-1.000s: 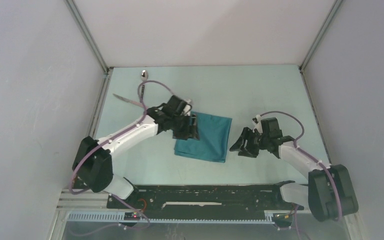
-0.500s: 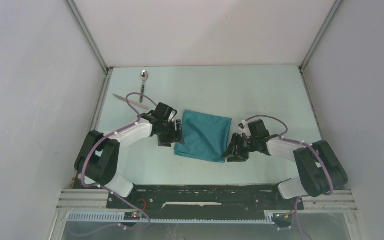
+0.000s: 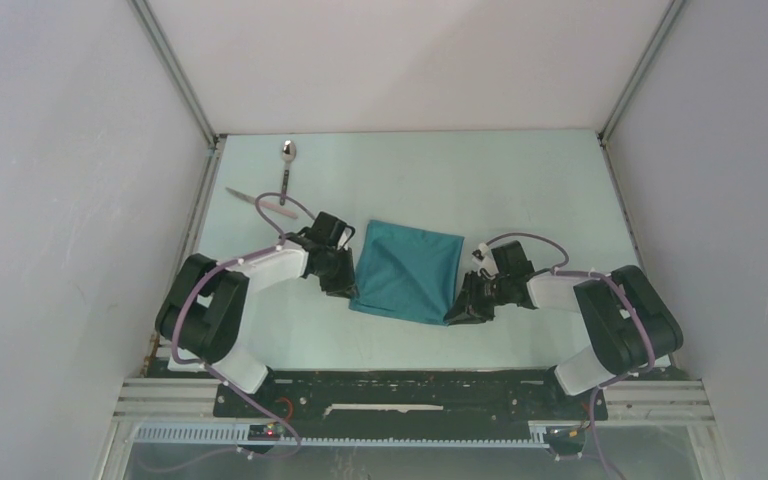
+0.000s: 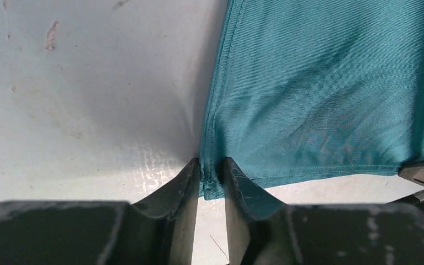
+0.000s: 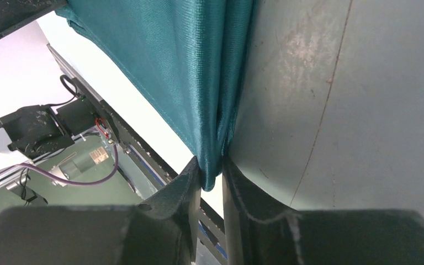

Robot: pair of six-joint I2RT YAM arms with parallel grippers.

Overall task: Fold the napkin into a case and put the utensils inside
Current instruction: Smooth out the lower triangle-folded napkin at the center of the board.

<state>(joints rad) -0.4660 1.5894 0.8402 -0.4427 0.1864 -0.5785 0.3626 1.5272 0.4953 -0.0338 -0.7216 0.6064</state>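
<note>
The teal napkin [image 3: 406, 271] lies flat in the middle of the table, roughly square. My left gripper [image 3: 348, 288] is shut on its near-left corner; in the left wrist view the cloth edge [image 4: 212, 176] is pinched between the fingers. My right gripper [image 3: 455, 310] is shut on its near-right corner; in the right wrist view the cloth [image 5: 212, 165] bunches between the fingers. A shiny spoon [image 3: 287, 165] and a slim knife [image 3: 254, 200] lie at the far left of the table, apart from both grippers.
The pale green table [image 3: 520, 190] is walled at left, right and back. A black rail [image 3: 400, 390] runs along the near edge by the arm bases.
Both arms have lowered and moved toward the near corners of the napkin. The left gripper slid off the napkin's left part to its corner. Both now pinch the cloth.
</note>
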